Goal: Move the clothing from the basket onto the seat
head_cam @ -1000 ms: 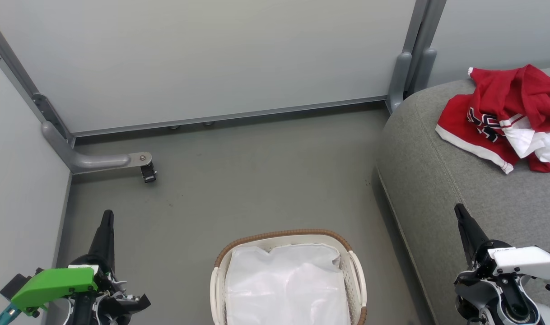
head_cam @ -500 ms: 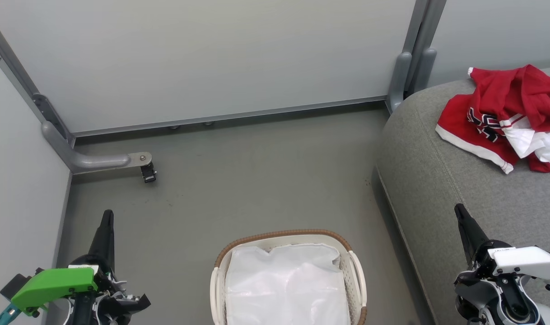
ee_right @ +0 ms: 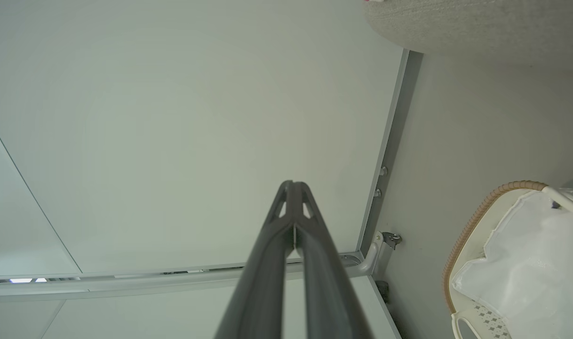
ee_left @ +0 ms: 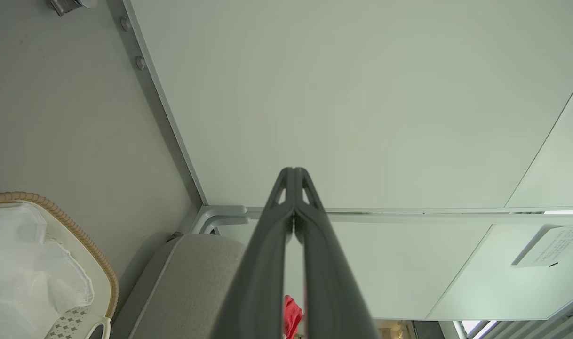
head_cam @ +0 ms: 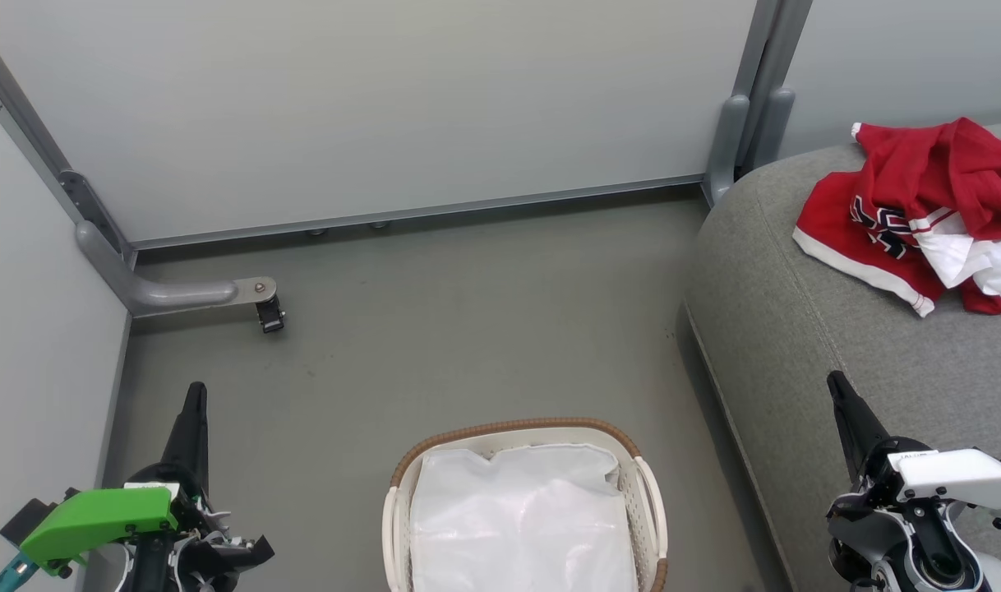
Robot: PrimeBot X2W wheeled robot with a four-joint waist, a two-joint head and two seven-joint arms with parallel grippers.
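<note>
Both arms are parked low and near, one on each side of the basket [head_cam: 513, 427]. The left gripper [head_cam: 195, 388] sits near-left over the floor [head_cam: 468, 329], fingers pointing up and away toward the far wall [head_cam: 385, 107], with its green housing [head_cam: 89, 518] behind it. The right gripper [head_cam: 835, 378] is near-right over the front edge of the seat [head_cam: 788, 329], fingers leaning a bit left, with its white housing [head_cam: 952, 473] behind. In both wrist views the two fingers are pressed together with the tips touching and just a sliver of gap lower down. Nothing is pinched between them, so both are closed up and empty. The clothing [head_cam: 920, 205] is a crumpled red heap on the far right of the seat, well apart from either gripper. The basket stands on the floor between the arms, just left of the seat, with the white liner [head_cam: 521, 518] showing inside.
</note>
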